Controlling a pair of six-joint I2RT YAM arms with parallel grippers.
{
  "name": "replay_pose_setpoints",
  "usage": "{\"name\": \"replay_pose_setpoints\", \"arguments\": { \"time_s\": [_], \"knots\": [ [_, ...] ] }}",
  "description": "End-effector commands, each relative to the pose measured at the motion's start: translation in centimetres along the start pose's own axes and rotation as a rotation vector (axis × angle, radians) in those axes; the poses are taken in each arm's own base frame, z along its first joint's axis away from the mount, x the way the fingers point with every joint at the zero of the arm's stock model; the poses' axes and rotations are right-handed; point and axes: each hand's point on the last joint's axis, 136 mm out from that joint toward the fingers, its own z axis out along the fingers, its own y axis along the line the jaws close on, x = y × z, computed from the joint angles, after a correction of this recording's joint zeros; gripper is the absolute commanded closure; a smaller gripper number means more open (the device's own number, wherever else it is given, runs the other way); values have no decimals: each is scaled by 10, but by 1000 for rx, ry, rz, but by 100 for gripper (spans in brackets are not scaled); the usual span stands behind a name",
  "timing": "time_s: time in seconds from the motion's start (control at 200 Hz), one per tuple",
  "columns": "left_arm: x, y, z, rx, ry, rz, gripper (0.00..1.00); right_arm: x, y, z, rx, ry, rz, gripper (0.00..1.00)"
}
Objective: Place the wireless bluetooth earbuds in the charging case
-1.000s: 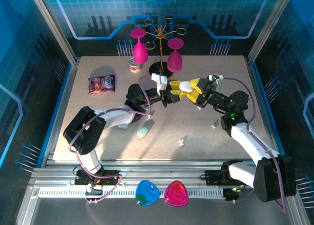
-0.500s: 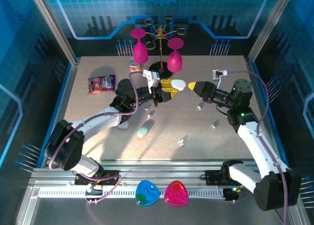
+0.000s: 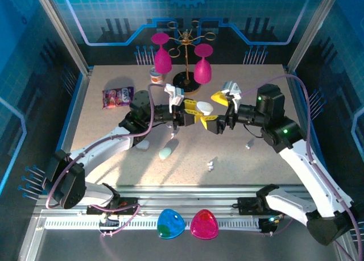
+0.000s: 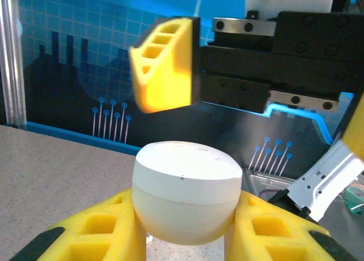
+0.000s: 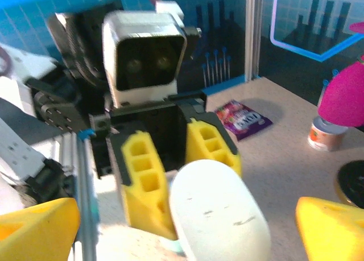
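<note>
One speckled beige tabletop [image 3: 96, 124] spans the scene, and above its middle the two arms meet nose to nose. The left gripper [image 3: 197, 112], with yellow ribbed fingers, is clamped on a smooth white pebble-shaped charging case [image 3: 205, 108]. It pinches the case across its narrow width and holds it clear of the table. The right gripper [image 3: 216, 110] faces it with jaws spread wide, one yellow finger on each side of the case's free end. The left wrist view shows a clear gap between finger and shell, so this gripper holds nothing. The case's long axis runs along the line joining the two grippers and points straight into the right one; its seam looks shut. Smallest of all, the tiny white glossy plastic earbuds [image 3: 210, 165] lie loose on the table, well apart from the case, toward the near edge and below both grippers. What looks like a second bud [image 3: 249, 144] sits beside the right forearm. The free right gripper is the nearer, and I judge it must first raise the lid, then drop back toward its own base for a bud.
</note>
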Motion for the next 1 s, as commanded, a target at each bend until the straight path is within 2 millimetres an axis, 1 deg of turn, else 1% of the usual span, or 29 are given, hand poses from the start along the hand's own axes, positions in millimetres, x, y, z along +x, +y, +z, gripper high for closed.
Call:
{"name": "replay_pose_setpoints", "arguments": {
  "time_s": [0.0,0.135,0.265,0.485,0.625,0.76,0.845,0.9,0.996],
  "knots": [
    [-8,-20,-7,74,0,25,78,16,-22,4,116,105,-65,2],
    [-5,-25,-7,107,11,35,78,14,-41,5,197,99,-27,3],
    [-2,-28,-9,119,17,49,77,8,-48,3,204,73,14,5],
    [0,-30,-10,129,16,66,78,4,-62,-5,244,56,56,6],
    [4,-28,-10,130,19,73,78,-3,-65,-8,246,28,74,5],
    [5,-27,-10,132,14,75,78,-6,-70,-12,260,20,97,5],
    [7,-21,-11,114,9,69,78,-11,-66,-15,239,2,94,4],
    [8,-15,-11,93,-1,69,78,-15,-58,-17,201,-19,93,0],
    [8,1,-12,37,-34,69,78,-26,-42,-23,133,-76,90,0]
  ]
}}
